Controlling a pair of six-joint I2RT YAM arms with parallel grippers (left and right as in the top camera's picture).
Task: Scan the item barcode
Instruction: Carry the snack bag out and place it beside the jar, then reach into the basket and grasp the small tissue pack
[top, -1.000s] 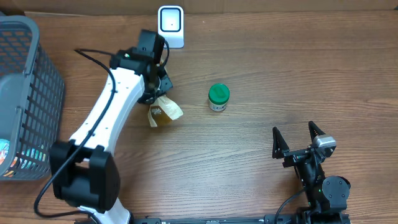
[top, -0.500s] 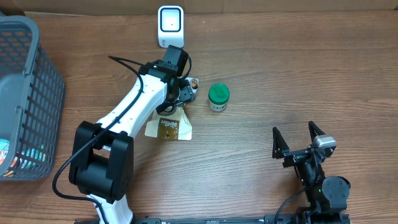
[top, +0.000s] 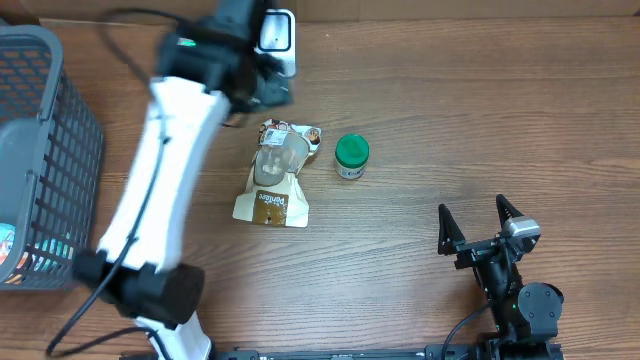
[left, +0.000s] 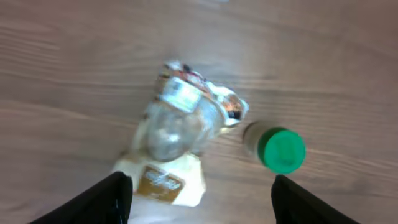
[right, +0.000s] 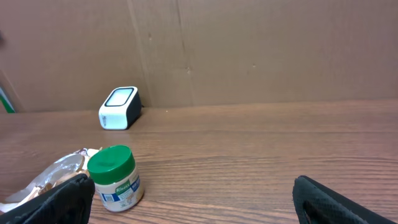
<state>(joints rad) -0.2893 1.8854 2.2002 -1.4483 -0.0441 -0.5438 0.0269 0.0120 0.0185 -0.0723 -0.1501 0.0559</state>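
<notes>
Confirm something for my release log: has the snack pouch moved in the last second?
Yes. The snack pouch has shifted right, closer to the green-lidded jar, which stayed put, and now lies flat.

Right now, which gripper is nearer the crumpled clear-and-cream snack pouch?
Left. The left gripper hovers beyond the pouch, by the white scanner; the right gripper sits far off, front right.

The left arm (top: 165, 160) is blurred and covers part of the scanner (top: 285, 35); the basket (top: 60, 160) runs off the left edge.
</notes>
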